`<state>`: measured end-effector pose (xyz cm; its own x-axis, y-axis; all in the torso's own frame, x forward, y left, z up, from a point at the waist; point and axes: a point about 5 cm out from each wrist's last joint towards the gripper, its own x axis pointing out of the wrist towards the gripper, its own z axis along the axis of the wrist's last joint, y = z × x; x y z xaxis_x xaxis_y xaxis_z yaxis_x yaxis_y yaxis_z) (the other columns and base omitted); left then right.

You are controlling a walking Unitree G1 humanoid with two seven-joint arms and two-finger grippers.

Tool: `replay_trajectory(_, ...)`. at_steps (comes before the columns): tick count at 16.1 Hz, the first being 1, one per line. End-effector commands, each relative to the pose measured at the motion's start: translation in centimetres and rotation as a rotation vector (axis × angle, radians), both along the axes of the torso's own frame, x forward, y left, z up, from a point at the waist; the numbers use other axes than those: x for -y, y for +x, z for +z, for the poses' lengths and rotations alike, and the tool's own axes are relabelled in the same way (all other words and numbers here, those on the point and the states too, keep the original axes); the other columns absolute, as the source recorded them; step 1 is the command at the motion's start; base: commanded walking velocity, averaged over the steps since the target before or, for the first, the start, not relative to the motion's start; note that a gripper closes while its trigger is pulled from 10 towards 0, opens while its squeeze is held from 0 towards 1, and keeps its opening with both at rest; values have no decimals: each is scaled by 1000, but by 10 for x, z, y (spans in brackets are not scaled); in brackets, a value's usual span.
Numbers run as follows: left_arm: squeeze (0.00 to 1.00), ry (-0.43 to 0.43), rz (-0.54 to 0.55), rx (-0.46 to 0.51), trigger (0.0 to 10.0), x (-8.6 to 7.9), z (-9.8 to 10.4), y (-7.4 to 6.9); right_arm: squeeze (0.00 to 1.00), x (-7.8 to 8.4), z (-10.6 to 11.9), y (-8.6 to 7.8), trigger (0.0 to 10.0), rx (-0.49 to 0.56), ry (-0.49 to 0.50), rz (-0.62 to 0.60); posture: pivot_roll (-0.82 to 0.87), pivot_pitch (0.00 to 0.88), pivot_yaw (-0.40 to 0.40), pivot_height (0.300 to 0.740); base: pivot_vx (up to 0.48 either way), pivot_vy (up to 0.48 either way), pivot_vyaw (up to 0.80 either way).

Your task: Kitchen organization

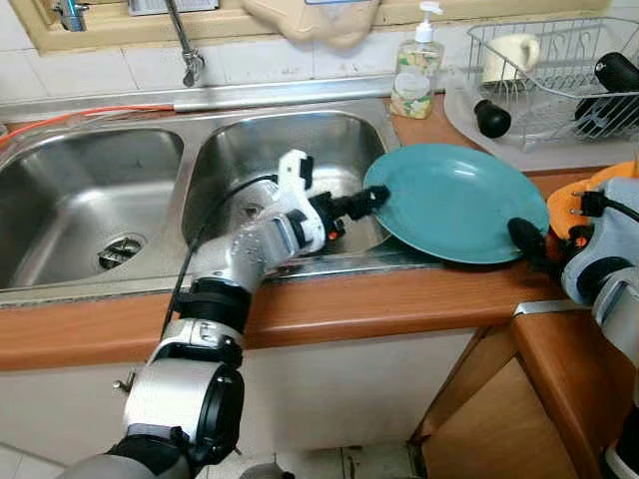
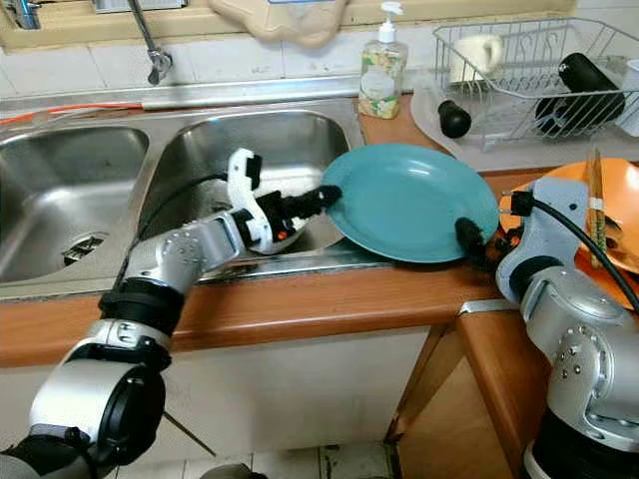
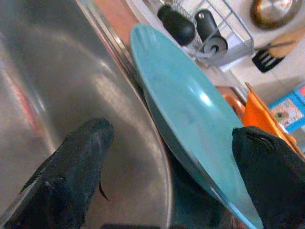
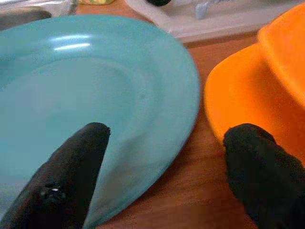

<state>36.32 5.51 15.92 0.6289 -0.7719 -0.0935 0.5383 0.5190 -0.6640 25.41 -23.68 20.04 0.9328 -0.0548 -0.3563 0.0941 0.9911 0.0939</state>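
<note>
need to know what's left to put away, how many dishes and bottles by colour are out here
teal plate, between the left pincer and right pincer: 1
orange dishes on the counter: 2
black bottles in the drying rack: 2, one inside, one at its edge
soap bottle: 1
total: 6

Wooden counter (image 1: 399,299) | teal plate (image 1: 459,200) on sink edge | soap bottle (image 1: 416,70) | dish rack (image 1: 559,70) | orange plate (image 2: 624,205)

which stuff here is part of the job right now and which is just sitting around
In play:
teal plate, on the sink's edge
left claw, at its left rim
right claw, at its right rim

Lying about:
soap bottle
dish rack
orange plates
faucet
</note>
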Motion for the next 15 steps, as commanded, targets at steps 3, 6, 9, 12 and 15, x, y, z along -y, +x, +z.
replay_trajectory(3,0,-5,-20,-10,9725,1,-1,-3,0,-18,0,1,10000,-11,66,105,-75,0,96,740,0,0,0)
replay_trajectory(6,0,-36,-52,0,0,4,1,-6,0,-29,-4,3,10000,-28,97,162,-70,0,92,740,0,0,0)
replay_trajectory(9,0,-44,-49,-7,0,4,1,-7,0,-34,-3,5,10000,-18,113,186,-67,0,91,740,0,0,0)
replay_trajectory(12,0,-55,-31,-8,0,1,0,-8,0,-39,-2,7,10000,-7,118,210,-64,0,90,740,0,0,0)
replay_trajectory(15,0,-71,-10,-3,0,-2,1,-6,0,-42,-2,8,10000,1,114,226,-63,0,88,740,0,0,0)
